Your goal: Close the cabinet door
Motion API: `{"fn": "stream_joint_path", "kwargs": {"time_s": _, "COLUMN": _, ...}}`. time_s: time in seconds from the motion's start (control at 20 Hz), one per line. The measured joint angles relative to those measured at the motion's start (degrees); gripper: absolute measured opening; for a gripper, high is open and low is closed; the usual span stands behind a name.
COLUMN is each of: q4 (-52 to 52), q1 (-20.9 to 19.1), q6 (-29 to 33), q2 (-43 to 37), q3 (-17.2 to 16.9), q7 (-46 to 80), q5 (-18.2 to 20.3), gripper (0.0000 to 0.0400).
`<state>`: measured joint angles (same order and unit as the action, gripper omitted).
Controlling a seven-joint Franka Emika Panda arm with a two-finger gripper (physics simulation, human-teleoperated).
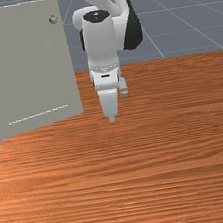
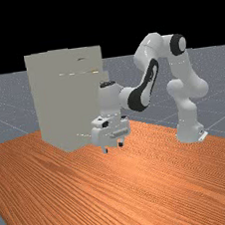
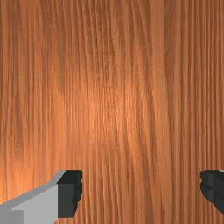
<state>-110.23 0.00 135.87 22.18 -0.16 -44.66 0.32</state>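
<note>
Plainly open end effector [image 2: 113,147], wood table [image 1: 144,179] below, cabinet door [image 1: 26,65] nearby, apparently ajar, knob [image 1: 53,19] near its edge.

One each: cabinet [image 2: 58,101], arm [image 2: 188,119], table [image 2: 145,195].

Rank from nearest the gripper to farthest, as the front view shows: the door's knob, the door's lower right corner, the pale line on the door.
1. Lower right corner: to the front view's left of the gripper.
2. Pale line: farther that way, low on the door.
3. Knob: high on the door, well above the gripper.
</note>
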Motion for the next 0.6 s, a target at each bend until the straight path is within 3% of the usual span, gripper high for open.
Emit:
{"fn": "stream_joint_path", "kwargs": {"time_s": 0.05, "q4": -0.3, "q1": 0.2, "q6": -0.7, "q2": 0.0, "q3": -0.6, "q7": 0.4, "q5": -1.0, "gripper": 0.0249}}
{"fn": "stream_joint_path", "kwargs": {"time_s": 0.15, "q4": -1.0, "q1": 0.1, "q6": -1.8, "q2": -0.2, "q3": -1.7, "q7": 2.5, "q5": -1.6, "gripper": 0.0344}}
{"fn": "stream_joint_path", "kwargs": {"time_s": 0.3, "q4": -1.2, "q1": -0.2, "q6": -2.3, "q2": -0.3, "q3": -2.3, "q7": 3.4, "q5": -1.8, "gripper": 0.0388}}
{"fn": "stream_joint_path", "kwargs": {"time_s": 0.35, "q4": -6.5, "q1": 0.6, "q6": -6.1, "q2": -5.7, "q3": -4.4, "q7": 14.1, "q5": -2.2, "gripper": 0.0238}}
{"fn": "stream_joint_path", "kwargs": {"time_s": 0.4, "q4": -8.7, "q1": 0.6, "q6": -9.7, "q2": -10.3, "q3": -6.4, "q7": 24.8, "q5": -2.0, "gripper": 0.0146}}
{"fn": "stream_joint_path", "kwargs": {"time_s": 0.5, "q4": -9.9, "q1": 1.9, "q6": -14.5, "q2": -13.9, "q3": -8.7, "q7": 47.3, "q5": -0.3, "gripper": 0.0055}}
{"fn": "stream_joint_path", "kwargs": {"time_s": 0.6, "q4": -10.0, "q1": 3.5, "q6": -17.1, "q2": -14.6, "q3": -10.5, "q7": 68.4, "q5": 2.5, "gripper": 0.0020}}
